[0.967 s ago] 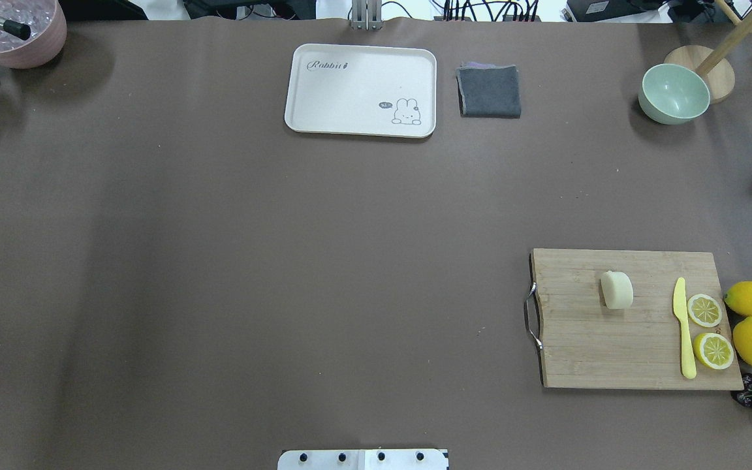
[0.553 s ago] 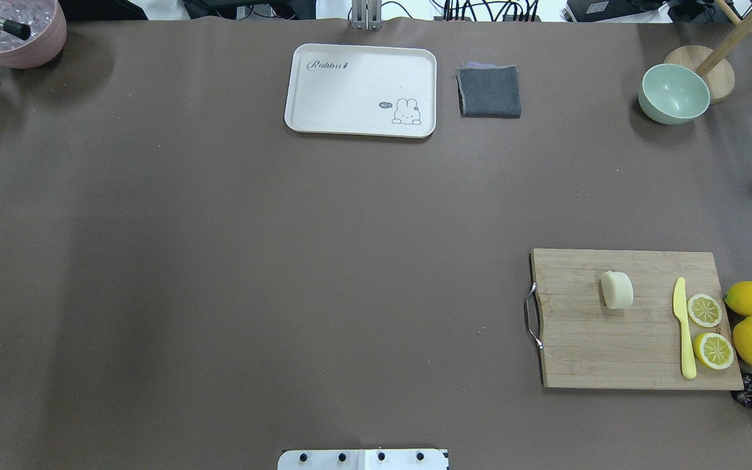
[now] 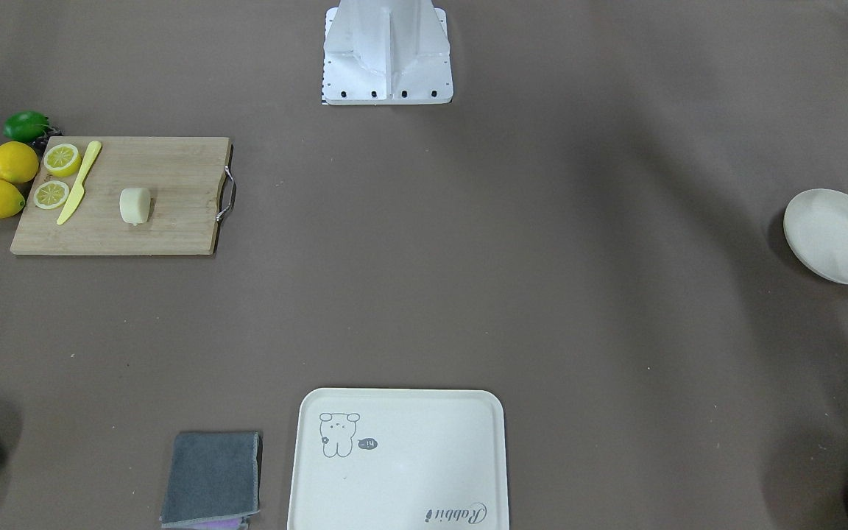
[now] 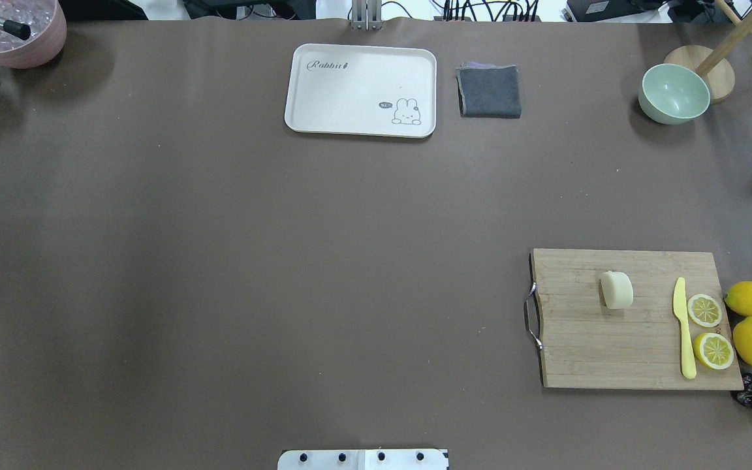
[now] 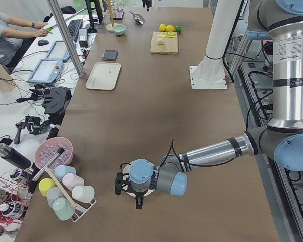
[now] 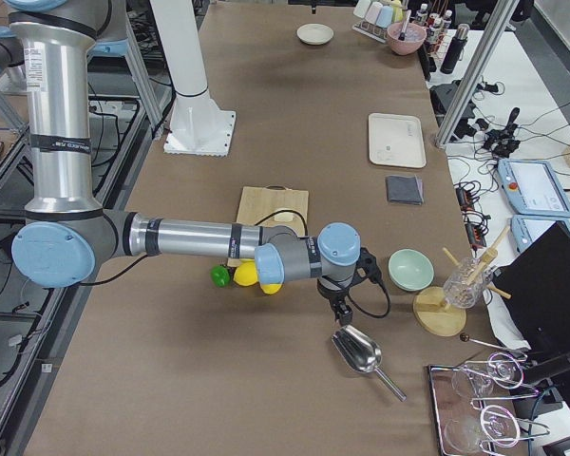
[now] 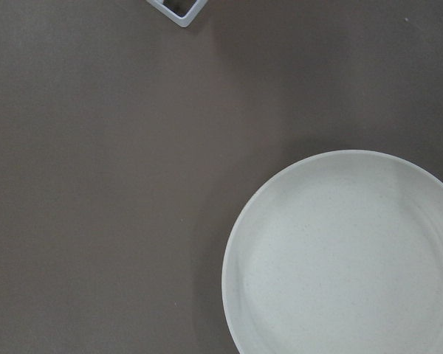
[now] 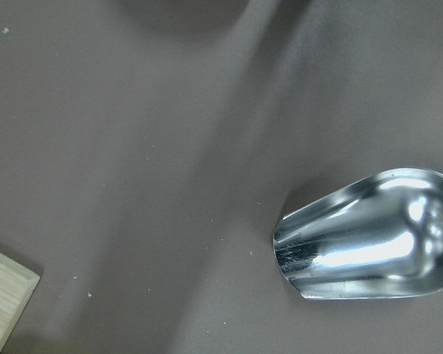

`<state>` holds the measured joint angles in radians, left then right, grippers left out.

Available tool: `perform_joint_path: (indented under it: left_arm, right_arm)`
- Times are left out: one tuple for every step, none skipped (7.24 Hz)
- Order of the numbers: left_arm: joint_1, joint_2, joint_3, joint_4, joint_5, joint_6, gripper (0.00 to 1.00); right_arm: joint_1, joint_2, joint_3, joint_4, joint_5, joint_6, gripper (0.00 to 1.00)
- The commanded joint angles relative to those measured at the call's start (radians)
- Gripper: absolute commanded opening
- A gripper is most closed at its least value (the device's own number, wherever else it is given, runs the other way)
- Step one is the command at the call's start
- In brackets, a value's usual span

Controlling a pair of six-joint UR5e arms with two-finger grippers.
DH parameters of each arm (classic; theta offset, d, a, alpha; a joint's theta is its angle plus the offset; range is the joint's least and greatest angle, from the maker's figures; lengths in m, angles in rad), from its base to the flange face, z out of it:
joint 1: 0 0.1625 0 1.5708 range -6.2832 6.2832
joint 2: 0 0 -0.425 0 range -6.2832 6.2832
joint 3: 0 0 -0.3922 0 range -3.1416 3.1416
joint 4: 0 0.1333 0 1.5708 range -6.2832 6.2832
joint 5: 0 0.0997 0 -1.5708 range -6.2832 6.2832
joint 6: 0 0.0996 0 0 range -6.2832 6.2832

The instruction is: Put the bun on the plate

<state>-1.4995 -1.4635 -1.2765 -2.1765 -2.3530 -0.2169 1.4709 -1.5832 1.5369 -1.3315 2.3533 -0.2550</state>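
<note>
A brown-covered counter [image 4: 284, 261] stretches wide and bare across its middle. The bun [image 4: 617, 290] sits on a wooden cutting board [image 4: 611, 352] at the robot's right. It is near the board's centre, apart from the yellow knife [image 4: 683, 326] and the lemon slices [image 4: 704, 310]. From overhead its longer side runs roughly parallel to the knife, and a paler face is turned toward the board's metal handle [image 4: 531, 316]. The plate [image 3: 838, 236] lies at the counter's far left edge, well apart from the bun, with open surface between them. The left claw [image 5: 138, 203] hangs near the plate and the right claw [image 6: 343, 320] above a metal scoop [image 6: 361, 351]. I cannot tell whether either claw's fingers are apart or together.
</note>
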Motion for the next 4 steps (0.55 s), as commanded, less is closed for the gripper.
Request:
perform_joint_path:
  left_arm:
    - [0.008,-0.001,0.048,-0.039,0.0,-0.013,0.95]
    - [0.011,-0.008,0.063,-0.04,-0.002,-0.015,0.95]
    - [0.031,-0.011,0.063,-0.04,-0.002,-0.027,0.95]
    - [0.059,-0.024,0.075,-0.04,-0.002,-0.03,0.95]
  right_arm:
    - [-0.012,-0.001,-0.003,0.0,0.0,-0.001,1.0]
    - [-0.012,-0.001,-0.001,0.0,-0.002,0.0,1.0]
    - [-0.017,-0.001,-0.003,0.0,-0.002,-0.001,1.0]
    - [-0.023,-0.001,-0.003,0.0,-0.002,-0.001,1.0]
